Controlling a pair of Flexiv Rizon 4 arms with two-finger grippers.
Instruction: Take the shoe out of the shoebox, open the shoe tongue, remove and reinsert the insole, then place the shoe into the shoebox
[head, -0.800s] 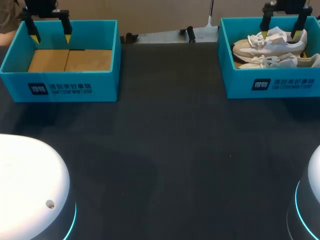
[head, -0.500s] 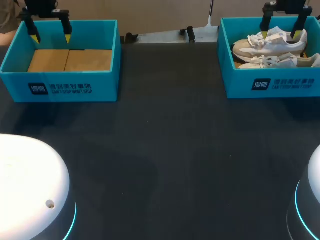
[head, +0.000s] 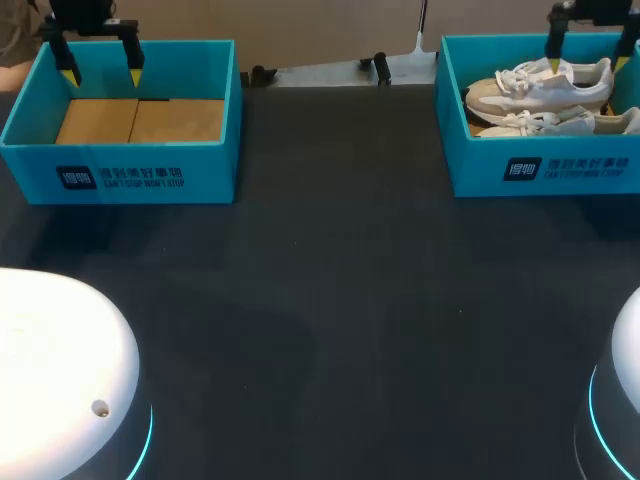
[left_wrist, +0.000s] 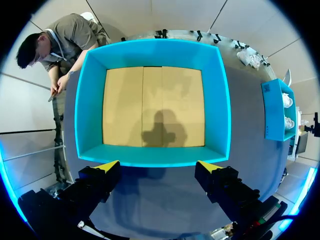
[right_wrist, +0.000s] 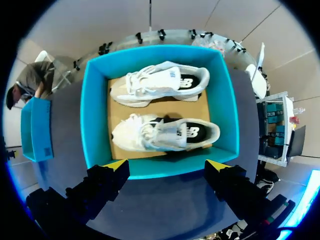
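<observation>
A dark, matte surface (head: 330, 300) fills the head view, and two open-topped teal boxes stand directly on it, well apart, at its two far corners. The left shoebox (head: 120, 175) sits at the far left with its printed wall facing the near side and a brown cardboard floor showing inside, while the right shoebox (head: 560, 170) sits at the far right, its printed wall turned the same way. Between the two boxes, small black clamps (head: 381, 66) grip the far edge of the surface.
</observation>
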